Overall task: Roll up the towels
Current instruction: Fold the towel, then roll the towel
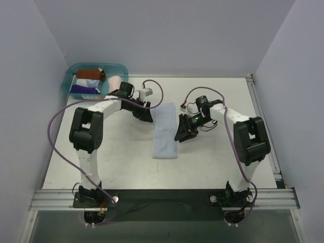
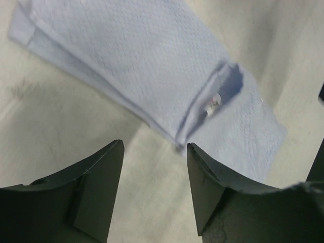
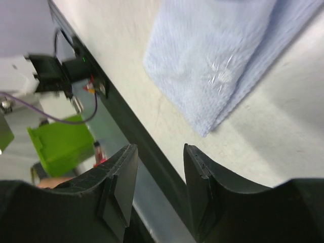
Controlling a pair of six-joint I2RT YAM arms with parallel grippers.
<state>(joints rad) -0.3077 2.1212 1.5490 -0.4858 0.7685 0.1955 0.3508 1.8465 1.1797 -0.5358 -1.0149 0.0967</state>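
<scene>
At the middle of the table [image 1: 212,162], looking at the light blue towel [image 1: 165,132] lying flat, folded into a long strip running near to far, not yet rolled. Showing a small white tag [image 2: 214,104] at a turned-over fold in the left wrist view. Hovering the left gripper [image 1: 144,114] just off the strip's left edge, about a third of the way down from its far end, jaws standing apart and gripping nothing, with the folded edge lying just beyond them. Holding the right gripper [image 1: 183,132] just beside the strip's right edge, about halfway along, jaws likewise parted and empty, with a corner of the cloth lying beyond them in the right wrist view; not telling whether touching the cloth or not. Sitting well apart at the far left corner, as the teal tub [image 1: 68,81], keeping inside it the pale pink towel [image 1: 115,82], already rolled, beside other rolled cloths [image 1: 86,87].
</scene>
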